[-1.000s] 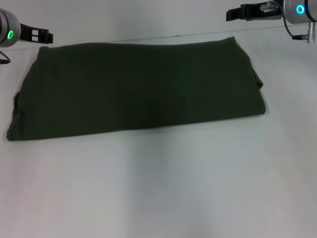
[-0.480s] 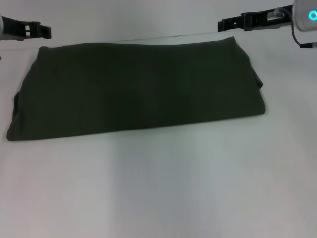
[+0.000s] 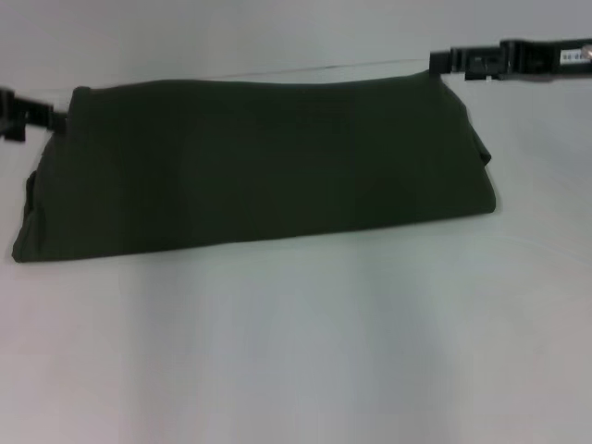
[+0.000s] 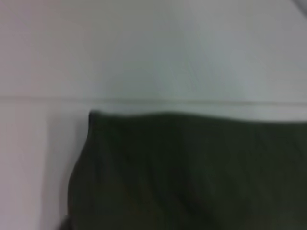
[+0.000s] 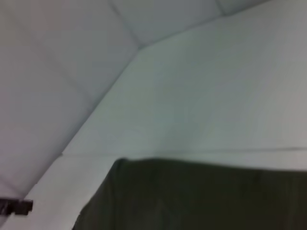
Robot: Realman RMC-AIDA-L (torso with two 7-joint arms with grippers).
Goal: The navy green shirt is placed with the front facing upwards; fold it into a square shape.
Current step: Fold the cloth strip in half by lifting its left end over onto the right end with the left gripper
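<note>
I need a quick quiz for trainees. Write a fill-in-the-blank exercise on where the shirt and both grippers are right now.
1. The navy green shirt lies folded into a long band on the ____ table.
2. The left gripper is beside the shirt's far ____ corner.
3. The right gripper is at the shirt's far ____ corner.
4. No chest print shows; the upper side of the shirt is plain ____.

Missing words: white; left; right; green
</note>
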